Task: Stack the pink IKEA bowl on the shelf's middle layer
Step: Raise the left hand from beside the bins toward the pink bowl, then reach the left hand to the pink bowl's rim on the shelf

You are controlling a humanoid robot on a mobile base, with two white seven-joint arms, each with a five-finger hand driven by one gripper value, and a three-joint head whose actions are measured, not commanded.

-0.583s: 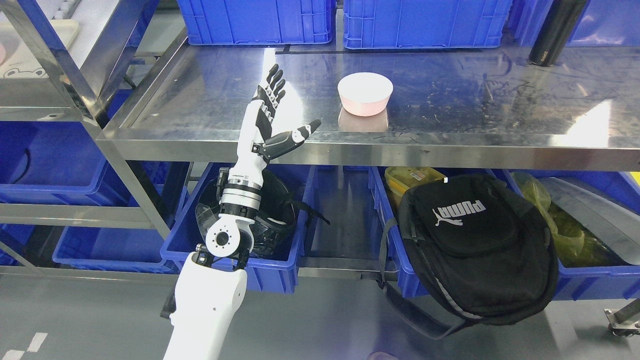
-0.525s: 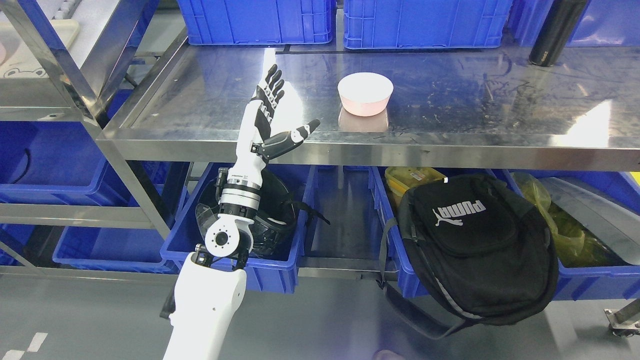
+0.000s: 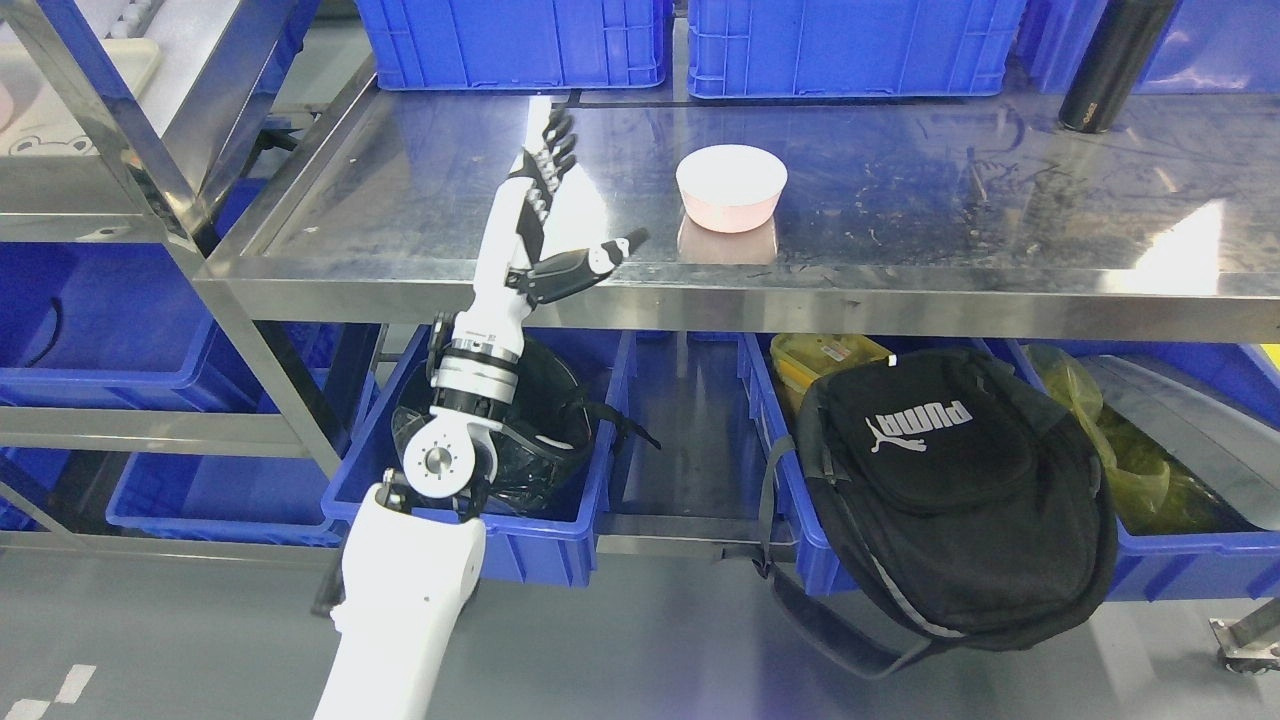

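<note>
You see one pink bowl (image 3: 731, 187) standing upright on the steel shelf (image 3: 900, 210), near the middle of the surface and a little back from the front edge; its reflection shows on the metal just below it. Your left hand (image 3: 545, 215) comes up from the lower left on its white arm and is raised over the front part of the shelf, to the left of the bowl and clearly apart from it. The four fingers (image 3: 553, 150) are stretched out straight and point toward the back, and the thumb (image 3: 600, 258) sticks out sideways toward the bowl; the hand holds nothing. At the back of the shelf there are two blue crates (image 3: 510, 42) side by side, with part of a third at the right corner, and one black bottle (image 3: 1110, 65) stands before that one, well apart from the bowl. Under the shelf you can count one black backpack (image 3: 950, 500) with a white logo, which leans against the blue bins of the lower level, one black helmet (image 3: 530, 420) inside the blue bin (image 3: 560, 540) behind your forearm, and one yellow container (image 3: 825, 355) in the bin behind the backpack. At the right, a bin holds something wrapped in yellowish plastic (image 3: 1120, 450); I cannot tell what it is. At the left stands a second steel rack (image 3: 120, 160) with more blue bins under it.
</note>
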